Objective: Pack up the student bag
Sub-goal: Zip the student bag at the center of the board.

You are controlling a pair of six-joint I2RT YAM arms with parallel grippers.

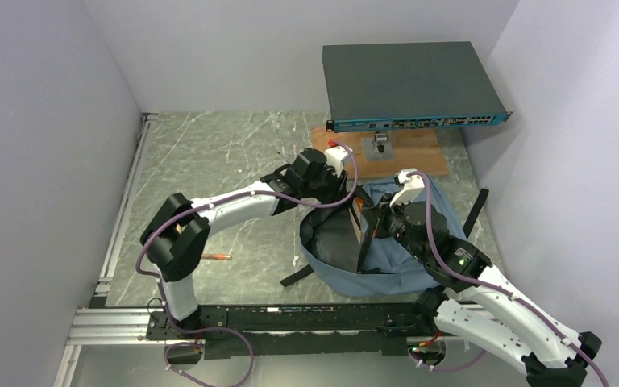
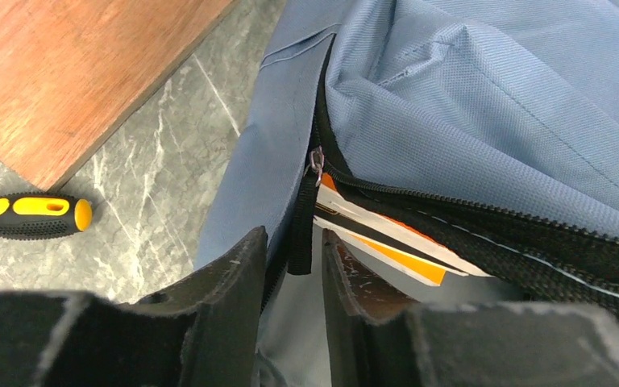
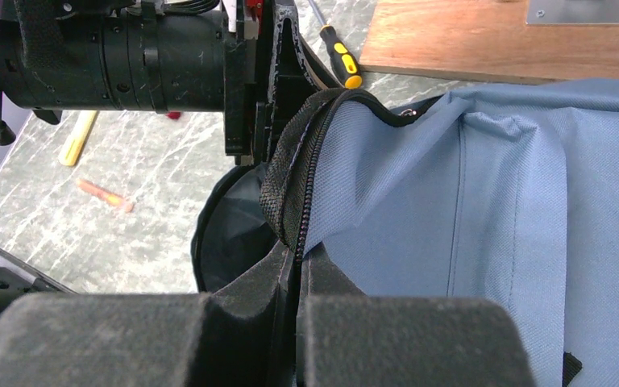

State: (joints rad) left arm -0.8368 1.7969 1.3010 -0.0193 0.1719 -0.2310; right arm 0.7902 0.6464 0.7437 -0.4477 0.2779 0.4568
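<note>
Right wrist view: right hand (image 3: 298, 256) is squeezed fully shut on the black zip edge of the student bag (image 3: 467, 210), holding the mouth up.
Left hand (image 2: 294, 242): roughly a quarter open, fingers either side of the zip tape and its hanging pull tab (image 2: 299, 242). Can't see it actually pinching anything.
Bag spot: lying on the desk (image 1: 209, 161) at about 4 o'clock from the middle, right in front of the right arm, mouth facing 9 o'clock.
Books (image 2: 387, 246): orange-and-white edges already inside, right up against the zip track.
Pen (image 1: 218, 256): orange one lying loose at 9 o'clock of the bag, well apart.
What could go wrong: imo the book corner sits so near the teeth that the zip could snag on it. The tab is floppy, so the left hand could grab cloth instead. The soft tape might also slide out of the right hand on a hard pull.
Edges: screwdriver (image 2: 28, 216) and wooden board (image 2: 72, 64) at 11–12 o'clock of the bag, the board just beside it. Side wall (image 1: 580, 161) is close at 3 o'clock.
Open room: bare desk from 9 to 10 o'clock.
</note>
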